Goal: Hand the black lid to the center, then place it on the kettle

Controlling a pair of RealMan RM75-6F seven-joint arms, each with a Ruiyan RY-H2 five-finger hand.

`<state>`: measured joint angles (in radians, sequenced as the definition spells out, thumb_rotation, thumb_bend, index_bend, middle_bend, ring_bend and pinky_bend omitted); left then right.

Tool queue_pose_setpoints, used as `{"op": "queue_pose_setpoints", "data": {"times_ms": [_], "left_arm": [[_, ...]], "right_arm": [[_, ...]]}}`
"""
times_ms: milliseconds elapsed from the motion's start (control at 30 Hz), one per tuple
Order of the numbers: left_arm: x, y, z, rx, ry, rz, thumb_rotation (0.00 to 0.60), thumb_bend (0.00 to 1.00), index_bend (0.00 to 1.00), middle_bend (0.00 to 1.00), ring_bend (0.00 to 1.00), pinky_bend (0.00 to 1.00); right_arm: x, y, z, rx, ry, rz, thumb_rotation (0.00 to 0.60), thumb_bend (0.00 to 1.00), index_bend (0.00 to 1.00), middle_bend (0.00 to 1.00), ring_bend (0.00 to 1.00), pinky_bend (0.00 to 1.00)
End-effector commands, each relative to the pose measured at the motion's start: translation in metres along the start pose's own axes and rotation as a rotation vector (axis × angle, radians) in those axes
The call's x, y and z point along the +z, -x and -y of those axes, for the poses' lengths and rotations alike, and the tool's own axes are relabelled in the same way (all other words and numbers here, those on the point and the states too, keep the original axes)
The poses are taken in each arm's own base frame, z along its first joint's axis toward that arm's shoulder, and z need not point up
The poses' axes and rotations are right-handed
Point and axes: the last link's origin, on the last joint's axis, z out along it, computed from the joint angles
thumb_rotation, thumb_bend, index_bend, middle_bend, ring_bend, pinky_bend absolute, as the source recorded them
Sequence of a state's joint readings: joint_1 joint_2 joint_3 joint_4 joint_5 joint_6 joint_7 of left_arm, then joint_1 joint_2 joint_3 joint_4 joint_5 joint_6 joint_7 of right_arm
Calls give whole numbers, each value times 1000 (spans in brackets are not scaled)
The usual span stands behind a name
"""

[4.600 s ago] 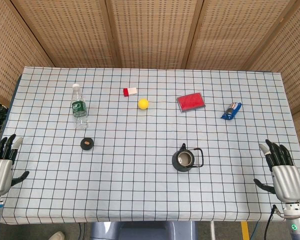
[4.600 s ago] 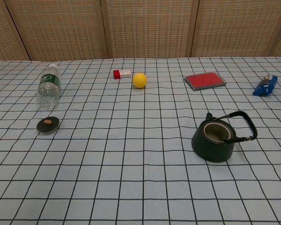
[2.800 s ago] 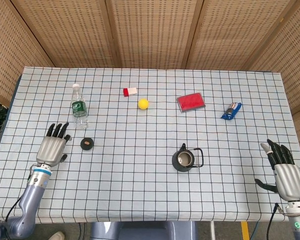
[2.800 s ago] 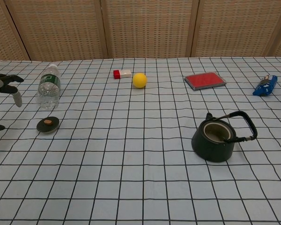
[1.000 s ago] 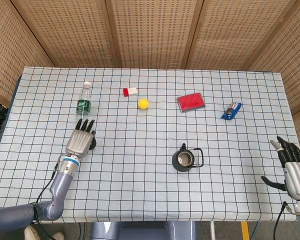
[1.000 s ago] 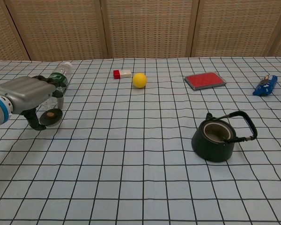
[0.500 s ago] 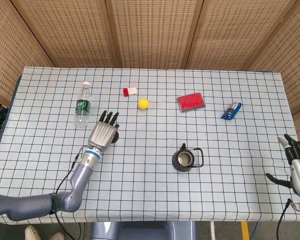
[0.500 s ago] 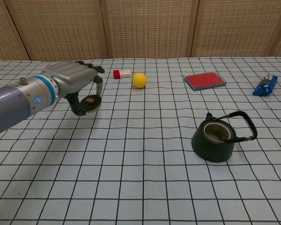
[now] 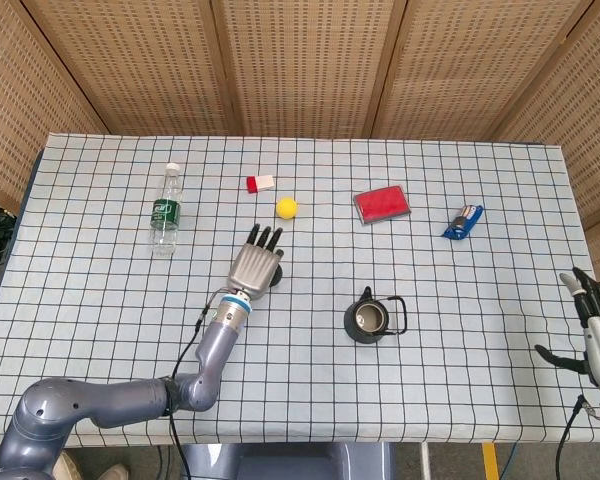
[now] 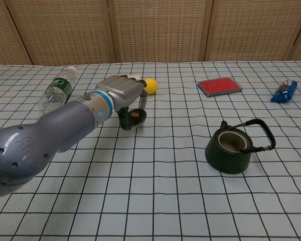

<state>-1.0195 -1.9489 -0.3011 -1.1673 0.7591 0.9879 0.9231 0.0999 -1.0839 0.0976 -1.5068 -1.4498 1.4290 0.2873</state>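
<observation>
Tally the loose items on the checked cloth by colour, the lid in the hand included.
Black: 2, the black lid and the kettle
Red: 2, the flat red case and the red-and-white block
Yellow: 1, the ball
Blue: 1, the packet
Clear: 1, the bottle
Total: 7

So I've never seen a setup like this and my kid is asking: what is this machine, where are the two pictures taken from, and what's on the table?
It is a two-armed robot with humanlike hands. One picture looks down from its head, the other forward from its chest. The left hand holds a small black lid above the checked tablecloth. The right hand waits open at the table's edge. The open black kettle has no lid yet. Also there: a water bottle lying down, a yellow ball, a red-and-white block, a red case and a blue packet.
</observation>
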Motion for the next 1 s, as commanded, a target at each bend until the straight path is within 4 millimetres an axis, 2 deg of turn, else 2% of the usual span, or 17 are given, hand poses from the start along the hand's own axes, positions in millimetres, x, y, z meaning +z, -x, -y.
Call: {"op": "queue_pose_setpoints", "data": {"times_ms": [33, 100, 167, 233, 367, 500, 667, 800, 900, 1000], "left_arm": [[1, -3, -1, -21, 1, -13, 600, 306, 292, 0, 0, 0], [-1, -2, 2, -20, -3, 6, 600, 208, 116, 0, 0, 0], [-2, -2, 4, -16, -6, 18, 600, 128, 16, 0, 0, 0], [-5, -3, 10, -7, -15, 24, 600, 93, 0, 0, 0, 0], [-14, -3, 29, -12, -34, 16, 600, 88, 0, 0, 0, 0], [-35, -11, 52, -49, -45, -27, 600, 91, 0, 0, 0, 0], [-75, -23, 94, -21, -74, -86, 600, 100, 0, 0, 0, 0], [-122, -31, 135, -31, -139, -130, 600, 103, 0, 0, 0, 0], [-152, -30, 157, -36, -185, -146, 600, 103, 0, 0, 0, 0], [-195, -21, 180, -59, -237, -127, 600, 102, 0, 0, 0, 0]], "right_arm": [[0, 1, 1, -4, -1, 5, 600, 113, 93, 0, 0, 0], [-1, 2, 1, -8, -3, 12, 600, 113, 93, 0, 0, 0], [-1, 2, 1, -8, -2, 11, 600, 112, 92, 0, 0, 0], [-1, 1, 1, -11, -1, 10, 600, 112, 92, 0, 0, 0], [-2, 2, 2, -18, -3, 14, 600, 112, 93, 0, 0, 0], [-2, 2, 2, -18, -1, 16, 600, 113, 93, 0, 0, 0], [-2, 4, 1, -18, 8, 31, 600, 113, 92, 0, 0, 0], [-1, 5, 1, -28, 14, 26, 600, 113, 92, 0, 0, 0], [0, 7, 2, -35, 13, 26, 600, 113, 93, 0, 0, 0], [1, 9, 4, -50, 5, 25, 600, 113, 92, 0, 0, 0]]}}
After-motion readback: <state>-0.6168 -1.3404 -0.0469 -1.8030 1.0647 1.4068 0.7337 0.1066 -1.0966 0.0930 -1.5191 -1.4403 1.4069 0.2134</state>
